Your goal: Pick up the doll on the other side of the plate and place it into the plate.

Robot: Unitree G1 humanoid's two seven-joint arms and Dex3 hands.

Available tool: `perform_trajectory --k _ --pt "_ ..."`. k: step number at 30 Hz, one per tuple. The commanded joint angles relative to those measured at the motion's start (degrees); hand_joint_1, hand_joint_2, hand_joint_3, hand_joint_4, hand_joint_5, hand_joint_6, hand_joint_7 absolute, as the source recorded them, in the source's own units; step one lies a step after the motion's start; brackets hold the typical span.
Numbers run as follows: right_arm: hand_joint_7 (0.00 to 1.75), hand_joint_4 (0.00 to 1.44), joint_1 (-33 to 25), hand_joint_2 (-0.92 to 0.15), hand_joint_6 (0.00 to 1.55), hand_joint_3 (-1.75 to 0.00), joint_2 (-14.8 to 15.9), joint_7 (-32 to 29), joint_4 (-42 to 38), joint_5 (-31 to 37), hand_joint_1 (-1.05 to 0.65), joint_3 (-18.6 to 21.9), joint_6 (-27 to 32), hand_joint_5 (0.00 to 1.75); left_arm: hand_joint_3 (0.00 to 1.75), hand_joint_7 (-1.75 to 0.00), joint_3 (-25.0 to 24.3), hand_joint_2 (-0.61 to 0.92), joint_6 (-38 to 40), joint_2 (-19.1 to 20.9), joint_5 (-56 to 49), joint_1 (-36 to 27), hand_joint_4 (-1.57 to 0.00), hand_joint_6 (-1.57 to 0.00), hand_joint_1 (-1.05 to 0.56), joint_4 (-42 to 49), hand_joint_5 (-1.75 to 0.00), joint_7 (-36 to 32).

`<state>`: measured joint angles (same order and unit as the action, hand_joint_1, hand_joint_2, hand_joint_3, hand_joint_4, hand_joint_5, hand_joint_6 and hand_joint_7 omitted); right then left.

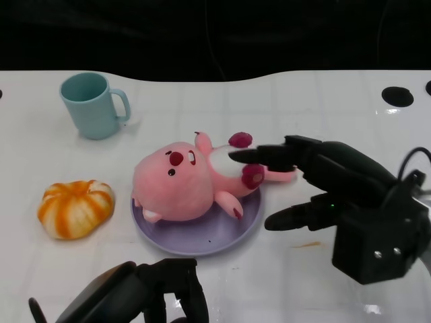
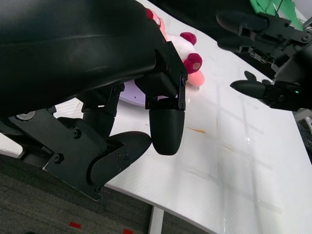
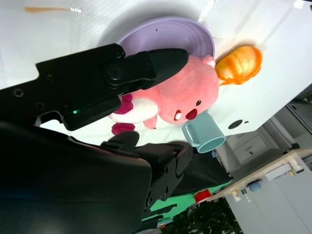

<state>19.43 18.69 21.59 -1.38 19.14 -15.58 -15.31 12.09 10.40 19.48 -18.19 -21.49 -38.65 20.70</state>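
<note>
The pink doll [image 1: 185, 178] is lying on its back mostly inside the purple plate [image 1: 232, 232], with its big head resting on the left part of the plate and its feet reaching over the right rim toward the right robot hand [image 1: 296, 182]. This robot hand is hovering just beside the doll's feet with its fingers spread apart, the upper fingers [image 1: 269, 156] stretching above one foot and the thumb lower near the desk [image 1: 303, 101]; it is gripping nothing, so I judge the doll is already set down and the hand is open in order to leave it there. The left robot hand [image 1: 141, 296] is waiting at the near edge of the desk, its fingers curling inward around nothing, well apart from the plate, probably because this task needs only one arm. An orange pumpkin toy [image 1: 75, 207] and a teal mug [image 1: 91, 104] are standing aside on the left, not touching the plate.
</note>
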Motion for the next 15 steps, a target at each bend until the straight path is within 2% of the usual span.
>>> perform_trajectory --k 1,2,3,5,7,10,13,15 --pt "0.36 0.66 -3.3 -0.88 0.86 -0.05 1.0 -0.6 3.5 -2.9 -0.09 3.2 0.3 0.99 1.16 -1.46 -0.4 0.52 -0.6 0.5 0.1 -0.5 -0.68 -0.64 -0.14 -0.2 -1.7 -0.4" --pt "0.39 0.69 -4.1 -0.87 0.9 -0.08 1.1 -0.7 4.1 -3.2 -0.05 3.7 0.3 1.06 1.16 -1.46 -0.4 0.52 -0.7 0.4 0.2 -0.6 -0.68 -0.64 -0.14 -0.2 -1.7 -0.5" --pt "0.42 0.7 -4.8 -0.82 0.92 -0.18 1.3 -0.9 4.6 -3.4 -0.02 4.2 0.0 1.12 1.16 -1.46 -0.4 0.52 -0.6 0.3 0.2 -0.6 -0.68 -0.64 -0.13 -0.2 -1.7 -0.5" --pt "0.5 0.74 -6.3 -0.5 1.0 -0.85 1.4 -0.8 5.8 -4.6 0.05 5.4 0.1 1.22 1.17 -1.45 -0.5 0.51 -0.2 0.1 0.2 -0.6 -0.68 -0.64 -0.12 -0.5 -1.69 -0.5" --pt "0.56 0.78 -7.6 -0.4 1.05 -1.09 1.8 -0.6 7.0 -5.4 0.07 6.6 0.8 1.33 1.19 -1.45 -0.5 0.5 0.4 0.2 0.1 -0.4 -0.68 -0.65 -0.11 -0.8 -1.68 -0.2" --pt "0.81 0.84 -9.1 -0.37 1.03 -1.25 2.6 -0.1 8.4 -6.4 0.05 8.0 1.3 1.62 1.19 -1.46 -0.7 0.5 0.5 0.4 0.2 -0.1 -0.68 -0.64 -0.11 -0.7 -1.68 0.0" --pt "1.05 0.88 -10.9 -0.36 0.96 -1.33 4.1 1.1 10.7 -6.5 0.04 9.0 2.5 1.67 1.18 -1.46 -1.0 0.51 0.2 0.6 0.4 0.1 -0.68 -0.64 -0.13 -0.4 -1.69 0.1" --pt "1.16 0.92 -12.0 -0.34 0.93 -1.36 4.7 1.6 12.5 -6.9 0.05 9.6 3.1 1.64 1.17 -1.47 -1.3 0.52 0.1 0.7 0.8 0.2 -0.69 -0.64 -0.14 -0.2 -1.7 0.2"
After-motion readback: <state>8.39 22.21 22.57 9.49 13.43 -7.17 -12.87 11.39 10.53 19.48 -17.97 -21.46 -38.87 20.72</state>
